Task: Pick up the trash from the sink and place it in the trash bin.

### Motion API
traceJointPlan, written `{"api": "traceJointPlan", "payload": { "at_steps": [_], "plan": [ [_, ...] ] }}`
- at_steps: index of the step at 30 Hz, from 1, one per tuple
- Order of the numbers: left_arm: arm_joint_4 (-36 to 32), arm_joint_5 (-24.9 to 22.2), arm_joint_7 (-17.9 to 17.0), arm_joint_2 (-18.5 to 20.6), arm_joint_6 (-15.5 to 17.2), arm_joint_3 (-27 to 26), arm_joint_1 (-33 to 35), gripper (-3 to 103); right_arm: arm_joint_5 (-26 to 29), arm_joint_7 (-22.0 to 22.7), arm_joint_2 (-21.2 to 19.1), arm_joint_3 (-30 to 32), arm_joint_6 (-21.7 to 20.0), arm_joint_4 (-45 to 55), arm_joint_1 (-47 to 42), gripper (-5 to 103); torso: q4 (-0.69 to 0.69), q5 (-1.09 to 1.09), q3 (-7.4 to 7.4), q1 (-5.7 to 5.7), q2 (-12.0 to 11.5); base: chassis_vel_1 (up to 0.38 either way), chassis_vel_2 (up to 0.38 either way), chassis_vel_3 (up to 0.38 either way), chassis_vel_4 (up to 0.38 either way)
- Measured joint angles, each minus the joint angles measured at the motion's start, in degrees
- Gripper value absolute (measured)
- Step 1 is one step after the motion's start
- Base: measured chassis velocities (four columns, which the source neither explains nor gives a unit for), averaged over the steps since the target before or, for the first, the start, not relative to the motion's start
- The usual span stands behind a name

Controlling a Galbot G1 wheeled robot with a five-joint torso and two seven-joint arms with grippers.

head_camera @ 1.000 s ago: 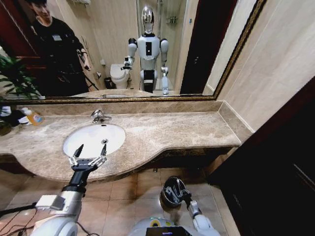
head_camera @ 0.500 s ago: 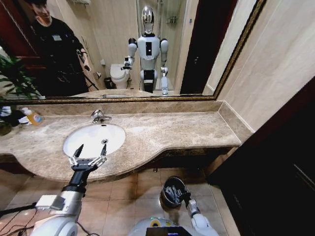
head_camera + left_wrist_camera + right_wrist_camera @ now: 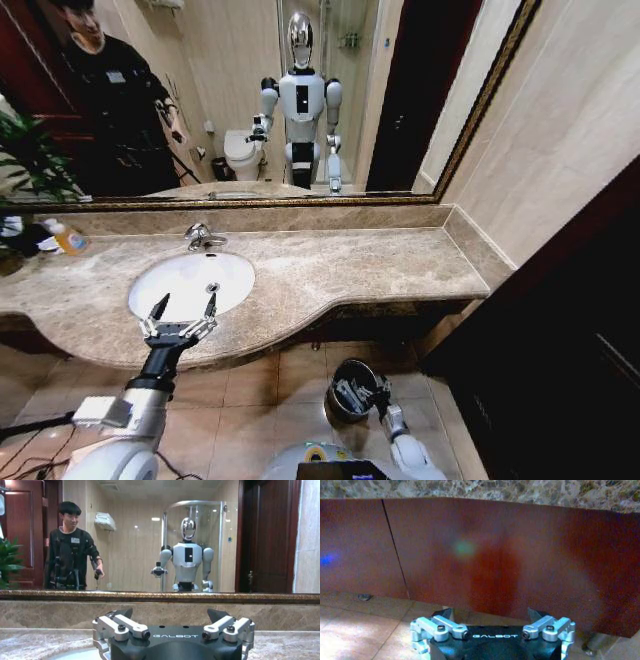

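Left to right in the head view. Far left of frame, an orange soap bottle point(image 3: 68, 238) stands on the surface point(image 3: 350, 265), not part of the job. The sink point(image 3: 190, 283) sits left of centre; its basin looks bare white, no trash visible in it from here. The left gripper point(image 3: 179, 318) hovers at the sink's near rim, lower left of frame, fingers spread wide and holding nothing; same spot and same spread as 1 s ago, so no change on that side. In the left wrist view the left gripper point(image 3: 170, 620) is likewise released, facing the mirror.

Bottom centre: the bin point(image 3: 352, 390) stands on the floor below the surface edge. The right gripper point(image 3: 378, 396) is at the bin's right rim; over the last second it has opened beside the bin. In the right wrist view it point(image 3: 490, 619) is released and empty, pointed at the brown cabinet front point(image 3: 520, 562).

Judgement: with the sink looking clear and both grippers empty, the drop appears done and the right arm seems to be pulling away; task looks near finished.
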Motion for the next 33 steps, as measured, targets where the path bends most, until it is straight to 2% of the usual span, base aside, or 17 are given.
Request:
{"api": "traceJointPlan", "payload": {
  "at_steps": [5, 9, 12, 14, 16, 17, 18, 27, 28, 30, 33],
  "plan": [
    [0.0, 0.0, 0.0, 0.0, 0.0, 0.0, 0.0, 100, 1.7, -0.7, -0.1, 0.1, -1.6, 2.7, -1.2, 100, 0.0, 0.0, 0.0, 0.0, 0.0, 0.0, 0.0, 0.0, 0.0],
    [0.0, 0.0, 0.0, 0.0, 0.0, 0.0, 0.0, 100, 7.0, -1.3, -0.2, 0.4, -7.1, 11.7, -4.6, 100, 0.0, 0.0, 0.0, 0.0, 0.0, 0.0, 0.0, 0.0, 0.0],
    [0.0, 0.0, 0.0, 0.0, 0.0, 0.0, 0.0, 100, 7.5, -1.3, -0.4, 0.7, -8.4, 14.9, -5.7, 100, 0.0, 0.01, 0.0, 0.0, 0.0, 0.0, 0.0, 0.0, 0.0],
    [0.0, 0.0, 0.0, 0.0, 0.0, 0.0, 0.0, 100, 8.7, -1.3, -1.4, 0.9, -11.2, 20.4, -7.7, 100, 0.0, 0.0, 0.0, 0.0, 0.0, 0.0, 0.0, 0.0, 0.0],
    [0.0, 0.0, 0.0, 0.0, 0.0, 0.0, 0.0, 100, 8.9, -1.3, -1.5, 0.9, -11.3, 20.8, -7.8, 100, 0.0, 0.0, 0.0, 0.0, 0.0, 0.0, 0.0, 0.0, 0.0],
    [0.0, 0.0, 0.0, 0.0, 0.0, 0.0, 0.0, 100, 10.9, -0.8, -2.5, 1.0, -12.5, 25.2, -9.2, 100, 0.0, 0.0, 0.0, 0.0, 0.0, 0.0, 0.0, 0.0, 0.0],
    [0.0, 0.0, 0.0, 0.0, 0.0, 0.0, 0.0, 100, 10.9, -0.8, -2.5, 1.0, -12.5, 25.2, -9.2, 100, 0.0, 0.0, 0.0, 0.0, 0.0, 0.0, 0.0, 0.0, 0.0],
    [0.0, 0.0, 0.0, 0.0, 0.0, 0.0, 0.0, 100, 18.5, 4.3, -2.9, 4.8, -17.2, 46.1, -15.1, 100, 0.0, 0.01, 0.0, 0.0, 0.0, 0.0, 0.0, 0.0, 0.0],
    [0.0, 0.0, 0.0, 0.0, 0.0, 0.0, 0.0, 100, 18.5, 4.3, -2.9, 4.8, -17.2, 46.1, -15.1, 100, 0.0, 0.01, 0.0, 0.0, 0.0, 0.0, 0.0, 0.0, 0.0],
    [0.0, 0.0, 0.0, 0.0, 0.0, 0.0, 0.0, 100, 19.5, 5.7, -3.8, 5.8, -18.6, 55.6, -18.2, 100, 0.0, 0.01, 0.0, 0.0, 0.0, 0.0, 0.0, 0.0, 0.0],
    [0.0, 0.0, 0.0, 0.0, 0.0, 0.0, 0.0, 100, 19.6, 7.1, -3.9, 5.9, -19.5, 60.4, -19.4, 100, 0.0, 0.01, 0.0, 0.0, 0.0, 0.0, 0.0, 0.0, 0.0]
  ]
}}
